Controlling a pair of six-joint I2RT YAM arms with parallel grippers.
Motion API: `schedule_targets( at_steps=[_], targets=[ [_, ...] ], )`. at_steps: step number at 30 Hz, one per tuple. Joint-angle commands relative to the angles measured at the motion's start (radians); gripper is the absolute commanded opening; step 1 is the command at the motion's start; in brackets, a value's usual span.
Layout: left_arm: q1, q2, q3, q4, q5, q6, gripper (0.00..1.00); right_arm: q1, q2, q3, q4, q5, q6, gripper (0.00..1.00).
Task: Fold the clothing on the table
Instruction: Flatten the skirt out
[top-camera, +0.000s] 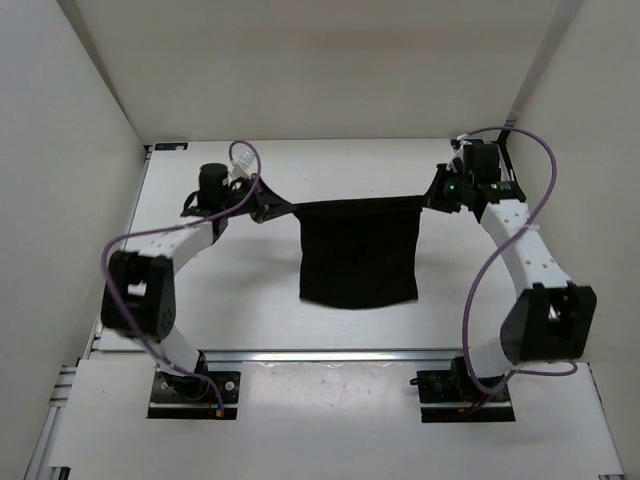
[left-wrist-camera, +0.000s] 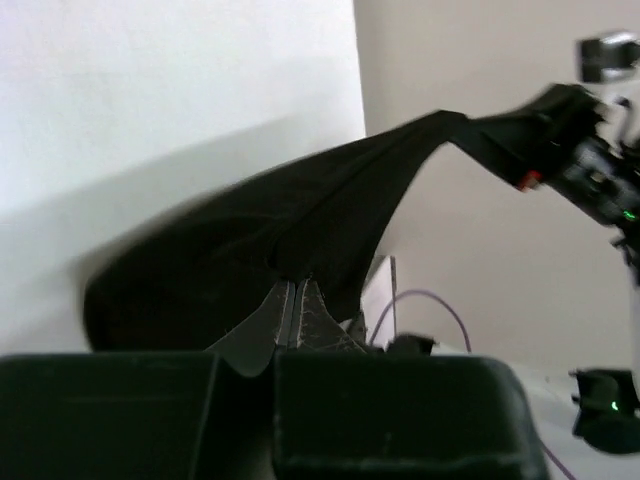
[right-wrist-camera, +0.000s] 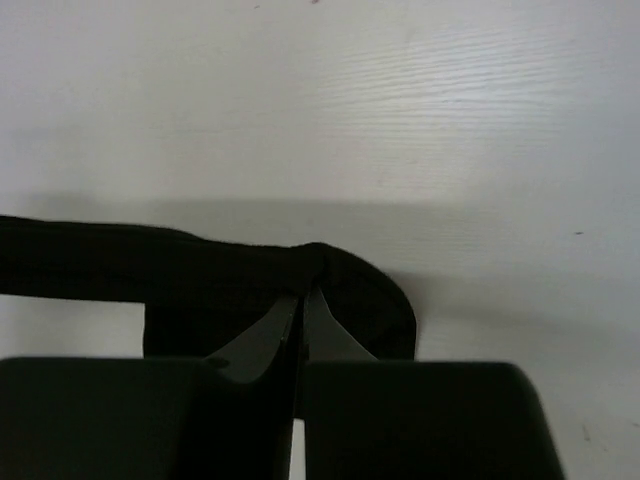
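Black fabric sits clamped in both pincers: the left gripper and right gripper each pinch a top corner of the clothing. Its taut long edge runs left to right over the tabletop's far half. The body falls toward the near edge, where white surface shows on every side, room enough, I judge.

Hidden and cropped: clothing
One end is running off the right wrist view's edge; lower part is hiding behind the right gripper
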Motion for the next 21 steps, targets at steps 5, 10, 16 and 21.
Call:
schedule_targets(
  at_steps=[5, 10, 16, 21],
  targets=[
    [0.005, 0.205, 0.536, -0.025, -0.092, 0.025, 0.00, -0.052, 0.137, 0.517, 0.023, 0.141, -0.085, 0.00],
    [0.053, 0.187, 0.660, -0.063, -0.061, 0.023, 0.00, -0.043, 0.079, 0.524, 0.030, 0.138, -0.091, 0.00],
    [0.025, -0.003, 0.207, 0.032, -0.051, 0.021, 0.00, -0.049, -0.114, 0.042, 0.070, 0.046, -0.021, 0.00],
    [-0.051, -0.226, -0.262, -0.130, -0.106, 0.100, 0.00, 0.023, -0.262, -0.348, -0.061, -0.058, 0.036, 0.00]
  ],
)
